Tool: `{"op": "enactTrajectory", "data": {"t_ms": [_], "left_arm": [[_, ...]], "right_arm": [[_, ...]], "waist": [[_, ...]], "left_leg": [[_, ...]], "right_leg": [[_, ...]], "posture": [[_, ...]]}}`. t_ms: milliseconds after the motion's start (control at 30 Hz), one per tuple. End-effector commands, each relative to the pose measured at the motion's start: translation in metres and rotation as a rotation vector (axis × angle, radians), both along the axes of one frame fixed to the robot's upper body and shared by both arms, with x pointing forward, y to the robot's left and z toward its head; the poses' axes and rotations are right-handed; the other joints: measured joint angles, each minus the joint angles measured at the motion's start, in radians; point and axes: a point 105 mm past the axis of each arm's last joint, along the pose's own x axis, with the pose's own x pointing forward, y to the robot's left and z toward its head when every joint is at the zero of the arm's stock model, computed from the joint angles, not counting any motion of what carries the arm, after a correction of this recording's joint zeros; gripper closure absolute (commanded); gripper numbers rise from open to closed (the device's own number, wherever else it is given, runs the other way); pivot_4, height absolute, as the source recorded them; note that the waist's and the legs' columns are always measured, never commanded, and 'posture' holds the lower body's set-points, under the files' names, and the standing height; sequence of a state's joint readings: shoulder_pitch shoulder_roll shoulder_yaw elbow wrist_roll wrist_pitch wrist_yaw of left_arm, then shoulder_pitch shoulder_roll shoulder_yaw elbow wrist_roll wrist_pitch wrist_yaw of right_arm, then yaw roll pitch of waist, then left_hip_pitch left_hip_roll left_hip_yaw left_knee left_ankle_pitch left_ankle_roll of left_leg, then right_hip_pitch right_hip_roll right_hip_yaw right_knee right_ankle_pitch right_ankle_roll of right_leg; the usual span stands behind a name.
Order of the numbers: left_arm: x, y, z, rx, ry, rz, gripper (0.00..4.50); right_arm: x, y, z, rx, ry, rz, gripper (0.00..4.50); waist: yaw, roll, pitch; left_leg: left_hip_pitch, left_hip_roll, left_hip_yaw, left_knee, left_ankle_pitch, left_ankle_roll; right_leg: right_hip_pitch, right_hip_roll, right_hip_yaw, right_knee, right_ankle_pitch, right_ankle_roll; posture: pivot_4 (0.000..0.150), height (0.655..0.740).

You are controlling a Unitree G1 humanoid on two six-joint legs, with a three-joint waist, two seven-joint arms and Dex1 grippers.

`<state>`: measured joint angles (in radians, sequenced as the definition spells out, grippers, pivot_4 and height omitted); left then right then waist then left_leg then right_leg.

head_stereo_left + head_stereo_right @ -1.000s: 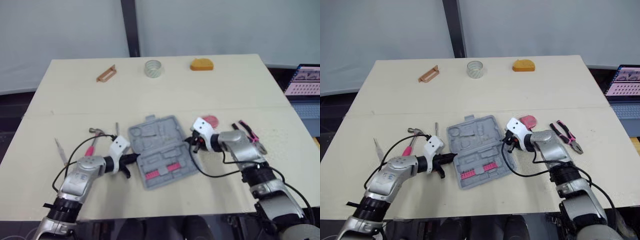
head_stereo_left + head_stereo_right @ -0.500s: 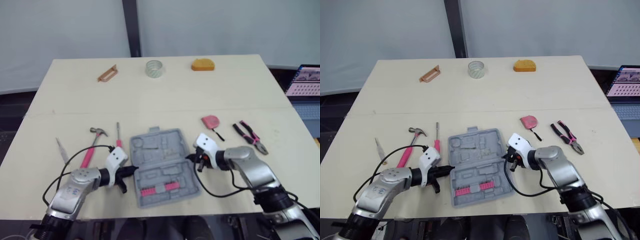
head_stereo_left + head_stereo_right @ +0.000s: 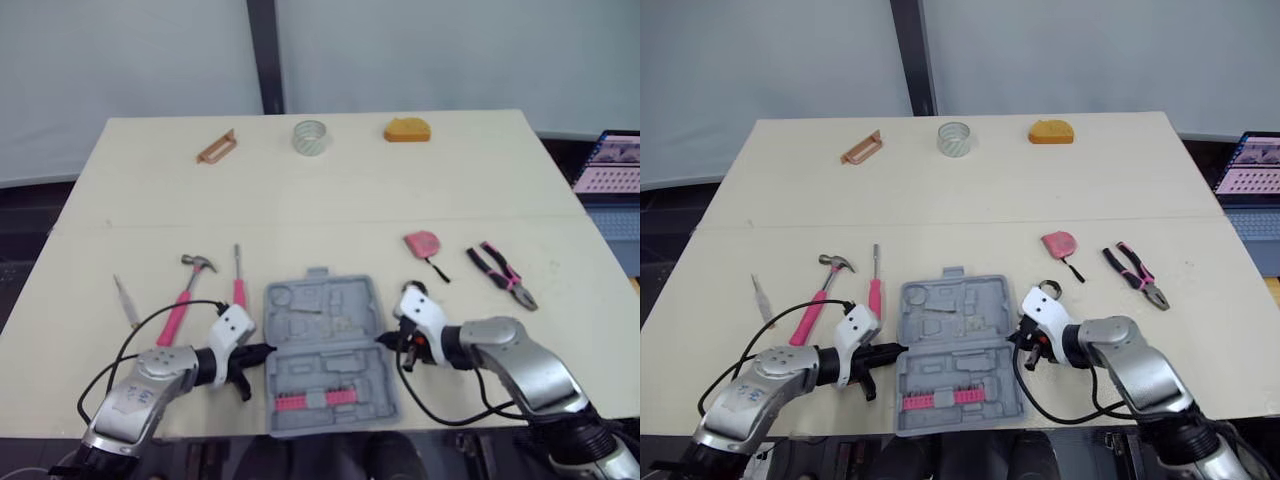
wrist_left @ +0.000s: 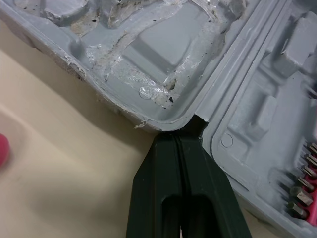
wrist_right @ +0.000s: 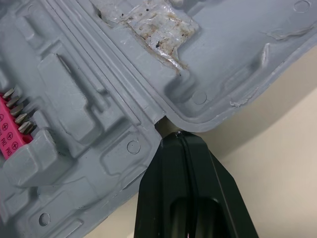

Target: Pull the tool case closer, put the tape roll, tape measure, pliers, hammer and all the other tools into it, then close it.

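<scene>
The tool case (image 3: 325, 345) lies open and flat at the middle of the table's (image 3: 320, 200) near edge, its front rim reaching that edge or very nearly. Its lid half faces the far side, and a pink bit strip (image 3: 310, 401) sits in the near half.

The left gripper (image 3: 894, 350) has its two fingers (image 4: 163, 168) pressed together with nothing between them. Their joined tip sits in the notch where the case's two halves meet on its left side, touching the rim. The right gripper (image 3: 1021, 341) is likewise closed on nothing, with its tip right at the matching notch on the case's right side (image 5: 168, 126). The case is thus flanked on both sides at its hinge line.

To the case's left, toward the near left corner, lie the hammer (image 3: 183, 298) and a pink-handled screwdriver (image 3: 238, 285), which is just beside the case's far left corner. A thin tool (image 3: 125, 300) lies farther out toward the left edge. To the right, the tape measure (image 3: 420, 243) and the pliers (image 3: 503, 276) lie apart from each other, with the tape roll between them and the case.

A clear glass cup stands at the middle of the far edge. An orange object (image 3: 405, 129) is to its right and a brown bracket-like piece (image 3: 214, 147) to its left. The broad middle band of the table between these and the case is open. A laptop (image 3: 612, 163) sits past the right edge.
</scene>
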<state>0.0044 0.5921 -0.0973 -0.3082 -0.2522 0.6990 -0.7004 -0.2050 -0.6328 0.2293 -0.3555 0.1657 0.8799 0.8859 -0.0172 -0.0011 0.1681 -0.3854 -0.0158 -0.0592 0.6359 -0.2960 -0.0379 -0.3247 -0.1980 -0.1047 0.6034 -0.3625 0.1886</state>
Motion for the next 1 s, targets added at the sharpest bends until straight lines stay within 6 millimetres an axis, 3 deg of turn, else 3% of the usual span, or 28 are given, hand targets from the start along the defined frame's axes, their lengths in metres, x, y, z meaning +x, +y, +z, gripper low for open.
{"op": "enactTrajectory", "data": {"t_ms": [33,333,1000], "left_arm": [[-0.002,-0.002,0.004,-0.006,-0.008,-0.013,4.48],[0.001,-0.003,0.004,-0.007,-0.014,-0.009,4.48],[-0.015,-0.012,0.000,-0.021,0.027,-0.044,4.48]], "right_arm": [[-0.005,0.000,0.009,0.015,-0.022,0.002,4.50],[-0.011,-0.003,0.006,0.010,-0.003,-0.019,4.50],[-0.028,-0.007,0.003,0.014,0.027,-0.049,4.50]], "waist": [[0.003,0.000,0.000],[0.018,0.000,0.000],[0.019,0.000,0.000]], "left_leg": [[0.000,0.000,0.000,0.000,0.000,0.000],[0.000,0.000,0.001,0.000,0.000,0.000],[0.000,0.000,0.001,0.000,0.000,0.000]], "right_leg": [[0.000,0.000,0.000,0.000,0.000,0.000],[0.000,0.000,0.000,-0.001,0.000,0.000],[0.000,0.000,0.000,-0.002,0.000,0.000]], "posture": [[0.150,0.7400],[0.150,0.7400],[0.150,0.7400]]}}
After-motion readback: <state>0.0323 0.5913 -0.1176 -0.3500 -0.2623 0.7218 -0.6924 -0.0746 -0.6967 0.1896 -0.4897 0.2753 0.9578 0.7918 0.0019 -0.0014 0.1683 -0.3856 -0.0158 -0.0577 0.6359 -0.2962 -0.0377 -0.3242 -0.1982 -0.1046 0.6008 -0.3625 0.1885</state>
